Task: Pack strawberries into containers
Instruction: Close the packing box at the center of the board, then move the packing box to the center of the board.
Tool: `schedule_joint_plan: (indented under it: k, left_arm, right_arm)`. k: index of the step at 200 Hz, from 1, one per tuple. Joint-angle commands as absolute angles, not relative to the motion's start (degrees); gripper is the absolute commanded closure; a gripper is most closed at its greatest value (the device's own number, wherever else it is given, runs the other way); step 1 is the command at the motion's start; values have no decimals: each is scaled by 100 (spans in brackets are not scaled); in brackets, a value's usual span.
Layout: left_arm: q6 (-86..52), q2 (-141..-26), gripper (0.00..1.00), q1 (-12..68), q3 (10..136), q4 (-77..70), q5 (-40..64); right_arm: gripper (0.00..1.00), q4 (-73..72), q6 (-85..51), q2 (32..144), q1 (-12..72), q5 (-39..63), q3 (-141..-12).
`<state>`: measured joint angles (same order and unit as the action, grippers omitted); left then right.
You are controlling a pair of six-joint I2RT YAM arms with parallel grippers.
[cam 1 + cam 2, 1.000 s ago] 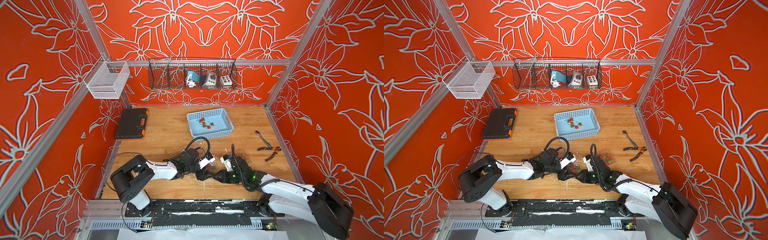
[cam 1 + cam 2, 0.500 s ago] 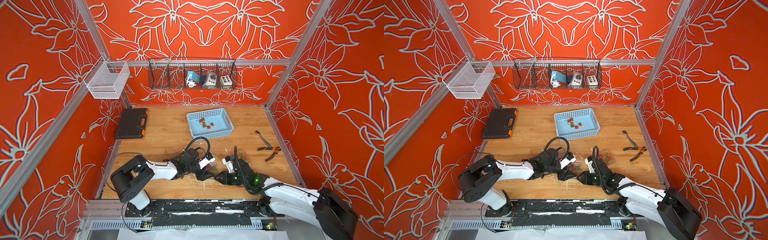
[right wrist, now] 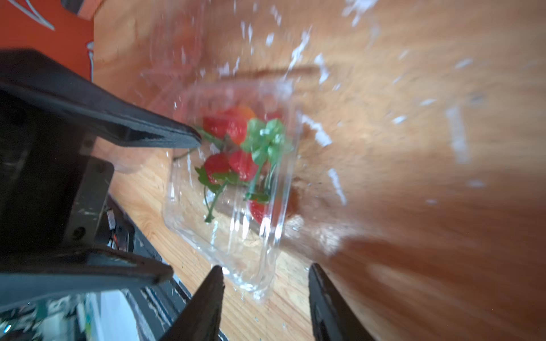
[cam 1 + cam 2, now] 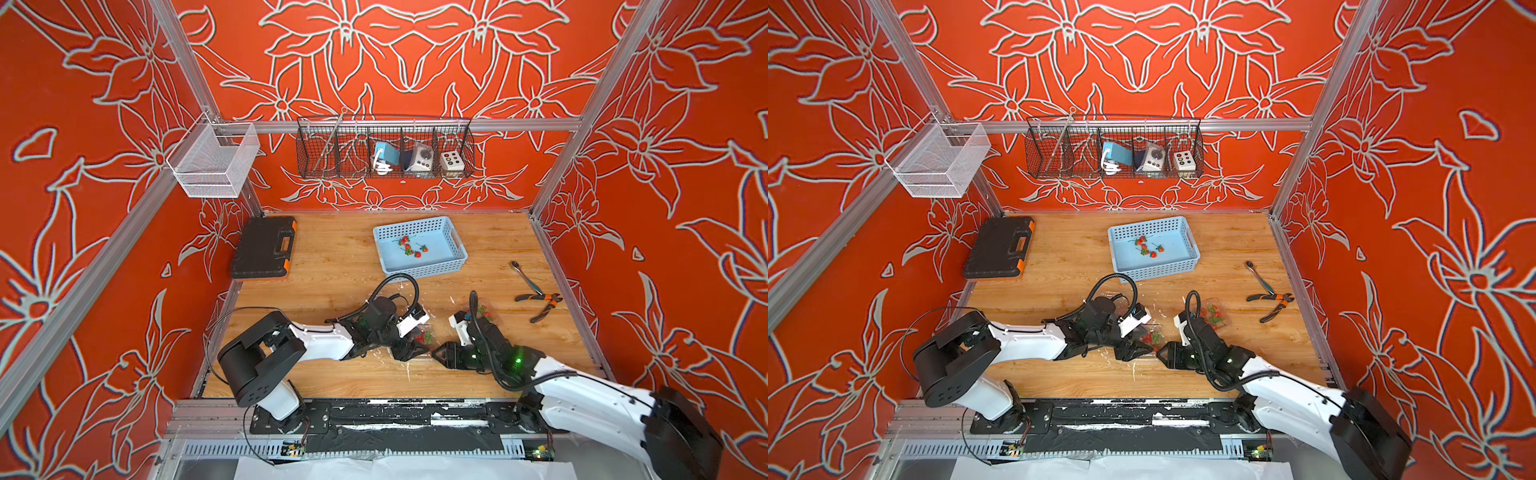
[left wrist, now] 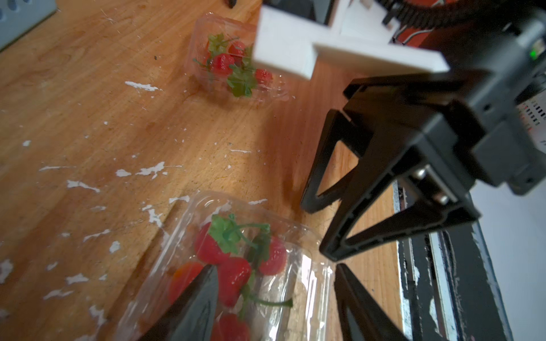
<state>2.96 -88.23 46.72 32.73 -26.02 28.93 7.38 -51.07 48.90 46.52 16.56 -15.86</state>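
Observation:
A clear container [image 4: 422,337] [image 4: 1152,337] of strawberries [image 5: 233,274] lies on the wood near the front, between my two grippers. My left gripper [image 4: 409,351] [image 5: 276,267] is open over the container [image 5: 295,265]. My right gripper [image 4: 440,355] [image 3: 264,267] is open, and the corner of the container [image 3: 236,236] sits just ahead of its fingertips without touching them. A second container [image 4: 484,312] [image 5: 230,65] with berries stands behind the right wrist. More strawberries [image 4: 409,247] [image 4: 1146,248] lie in the light-blue basket [image 4: 455,241].
A black tool case [image 4: 264,247] lies at the back left. Pliers [image 4: 540,301] and a wrench [image 4: 525,278] lie at the right edge. The black front rail [image 4: 374,415] runs just below both grippers. White paint flecks dot the wood.
My right gripper's jaws have widened off the container and its arm has shifted toward the front. The left arm and the container have stayed put.

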Motion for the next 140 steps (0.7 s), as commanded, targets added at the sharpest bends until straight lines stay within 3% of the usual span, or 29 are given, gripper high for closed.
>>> schedule_joint_plan:
  k: [1,50,80,140]
  left_arm:
    - [26,-8344,35,4562,3145,-2948,2608]
    - [-817,-7286,32,3631,2846,-3742,1707]
    - [-858,-6782,32,2892,2725,-3653,731]
    - [-1638,-6593,32,1255,1714,-4356,311]
  right_arm:
    - [49,2089,-4651,4437,4662,982,-2000]
    - [52,2280,-3731,4631,4969,1493,-2727]
    - [52,2661,-3259,5699,5837,1022,-3740]
    - [54,1769,-3156,7830,6719,1344,-4670]
